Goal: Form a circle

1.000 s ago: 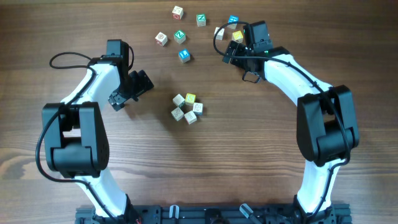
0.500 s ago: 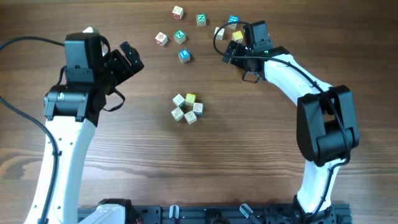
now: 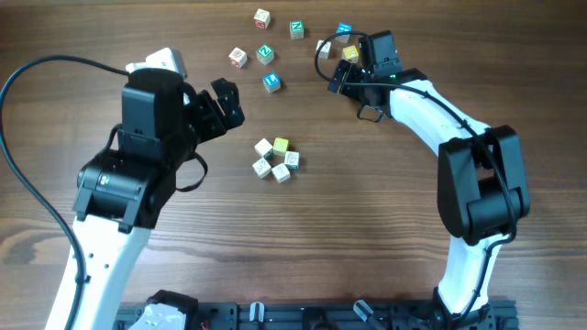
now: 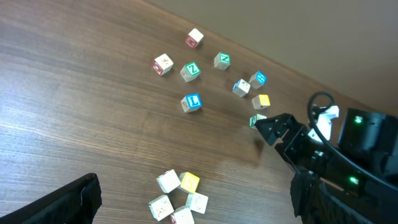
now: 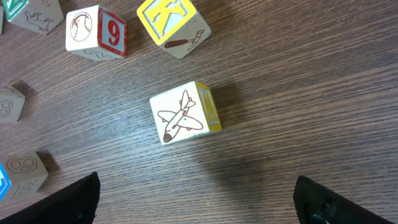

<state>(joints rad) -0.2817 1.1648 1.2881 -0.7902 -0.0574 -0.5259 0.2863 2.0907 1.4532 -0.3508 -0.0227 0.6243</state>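
On the wooden table [image 3: 367, 238], the circle [image 3: 276, 159] (four cream letter cubes and one yellow, packed edge to edge) is sitting near the middle, between the two arms. The left gripper [image 3: 216, 105] is hovering beside it on the left, toward the far side, its jaws standing wide apart and gripping nothing; its wrist camera is looking down on the ring. The right gripper [image 3: 337, 71] is hanging at the far edge among the loose cubes, its jaws likewise spread wide and empty, with an airplane cube [image 5: 185, 112] lying just ahead of its fingers [image 5: 74, 199] and touching neither. A blue-faced cube [image 3: 271, 82] is resting apart from the ring, nearer the scatter.
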